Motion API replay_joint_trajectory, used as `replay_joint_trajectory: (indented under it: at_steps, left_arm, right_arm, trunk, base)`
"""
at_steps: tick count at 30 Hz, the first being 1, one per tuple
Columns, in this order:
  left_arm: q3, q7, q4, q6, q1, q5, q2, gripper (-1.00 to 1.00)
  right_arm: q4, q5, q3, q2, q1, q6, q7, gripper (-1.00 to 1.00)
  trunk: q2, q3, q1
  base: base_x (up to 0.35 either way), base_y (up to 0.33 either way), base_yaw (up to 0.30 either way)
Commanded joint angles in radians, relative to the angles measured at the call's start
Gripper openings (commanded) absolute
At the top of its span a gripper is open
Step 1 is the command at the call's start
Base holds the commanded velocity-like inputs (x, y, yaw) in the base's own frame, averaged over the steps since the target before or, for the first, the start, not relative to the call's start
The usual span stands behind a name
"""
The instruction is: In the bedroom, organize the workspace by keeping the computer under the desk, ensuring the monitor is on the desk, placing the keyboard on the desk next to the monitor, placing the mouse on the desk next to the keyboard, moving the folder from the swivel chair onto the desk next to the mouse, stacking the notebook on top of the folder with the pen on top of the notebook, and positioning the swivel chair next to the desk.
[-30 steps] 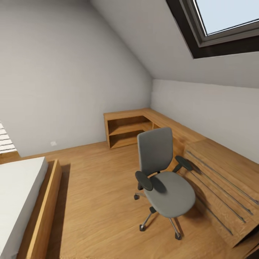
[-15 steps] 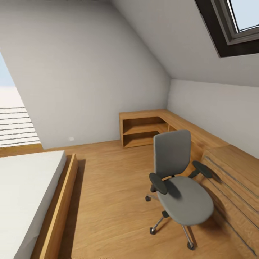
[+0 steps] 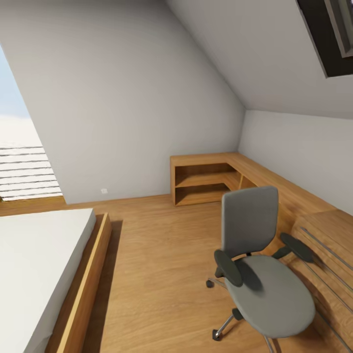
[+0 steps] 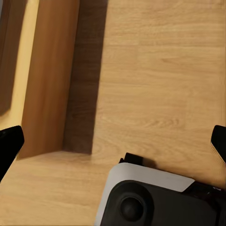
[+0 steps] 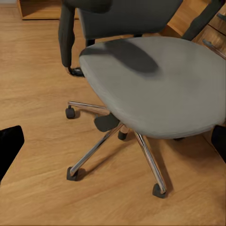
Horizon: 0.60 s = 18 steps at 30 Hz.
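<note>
Black fingertips (image 4: 9,143) frame the left wrist view; near them, the base (image 4: 155,197) is pale grey with a rounded black housing.

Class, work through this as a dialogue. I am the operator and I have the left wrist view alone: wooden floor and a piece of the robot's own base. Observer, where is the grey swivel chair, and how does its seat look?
Observer: In the head view, the grey swivel chair with black armrests stands at the right, beside the light wooden low cabinets.
Operator: And the seat?
Observer: The right wrist view looks straight onto it. It is plain grey all across.
Operator: Is the chair upright?
Observer: Yes. Its chrome star base has its casters on the wooden floor.
Operator: What lies opposite it?
Observer: A bed with a white mattress in a wooden frame.
</note>
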Motion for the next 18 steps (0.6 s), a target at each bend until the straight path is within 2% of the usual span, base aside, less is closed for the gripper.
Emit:
replay_joint_trajectory:
  at_steps: [1,6,12,18]
  left_arm:
    - [-0.009,0.006,-0.002,-0.002,0.0,0.009,0.001,1.0]
    - [-0.009,0.007,-0.002,-0.002,0.0,0.009,0.001,1.0]
    - [-0.01,0.008,-0.002,-0.002,0.0,0.009,0.001,1.0]
    - [-0.009,0.007,-0.002,-0.002,0.0,0.009,0.001,1.0]
  right_arm:
    - [0.002,-0.004,0.008,0.001,-0.001,-0.002,-0.005,1.0]
    - [0.002,-0.012,0.004,-0.001,-0.001,-0.002,-0.009,1.0]
    - [0.003,-0.014,0.005,-0.015,-0.001,0.002,-0.009,1.0]
    - [0.003,-0.015,0.005,-0.016,-0.001,0.008,-0.009,1.0]
  trunk:
    - [-0.001,0.0,0.001]
    - [-0.001,0.003,0.001]
    - [-0.001,0.003,0.001]
    - [-0.001,0.003,0.001]
  base:
    - [0.214,0.0,0.004]
    - [0.228,0.0,0.002]
    - [0.298,0.009,0.0]
    - [0.231,0.16,0.0]
